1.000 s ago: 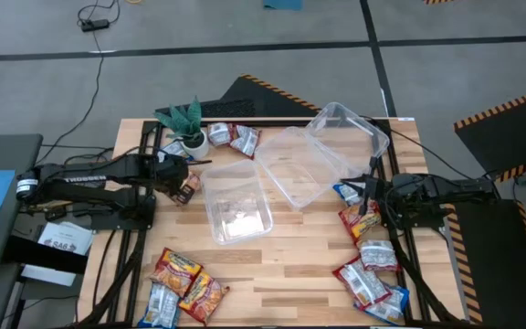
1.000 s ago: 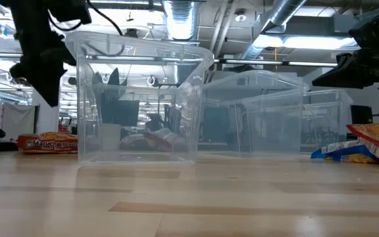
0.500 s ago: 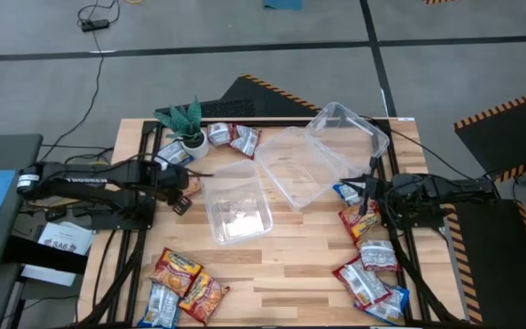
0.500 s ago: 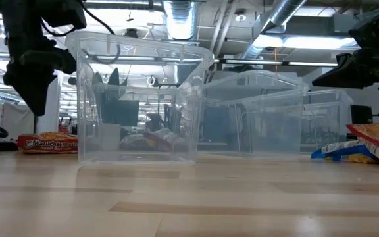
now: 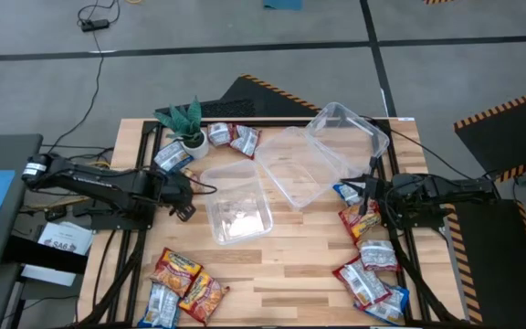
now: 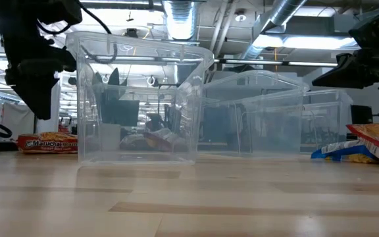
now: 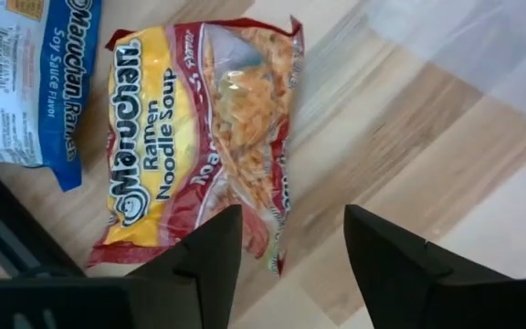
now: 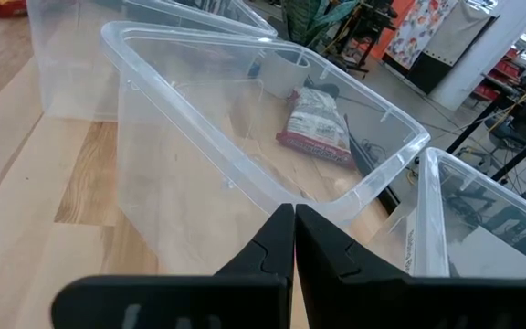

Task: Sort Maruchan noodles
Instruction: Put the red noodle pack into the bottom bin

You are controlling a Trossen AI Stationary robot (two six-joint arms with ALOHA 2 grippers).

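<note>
The left gripper (image 7: 286,260), fingers partly open, hangs over a red-yellow Maruchan packet (image 7: 199,137) beside the clear tub (image 5: 236,203), which appears empty. The right gripper (image 8: 294,239) is closed.

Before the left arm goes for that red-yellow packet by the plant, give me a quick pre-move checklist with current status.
1. Left gripper fingers apart: ok, open.
2. Left gripper empty: ok, nothing between the fingers.
3. Target in sight: ok, the red-yellow noodle packet lies flat on the table, just ahead of the fingers.
4. Neighbour clear of the grasp: cannot tell; the blue-and-white packet lies right beside it, possibly touching.
5. Nearest clear tub ready: ok, upright and open beside the left gripper.
6. Right gripper out of the way: ok, shut, parked at the table's right side.
</note>
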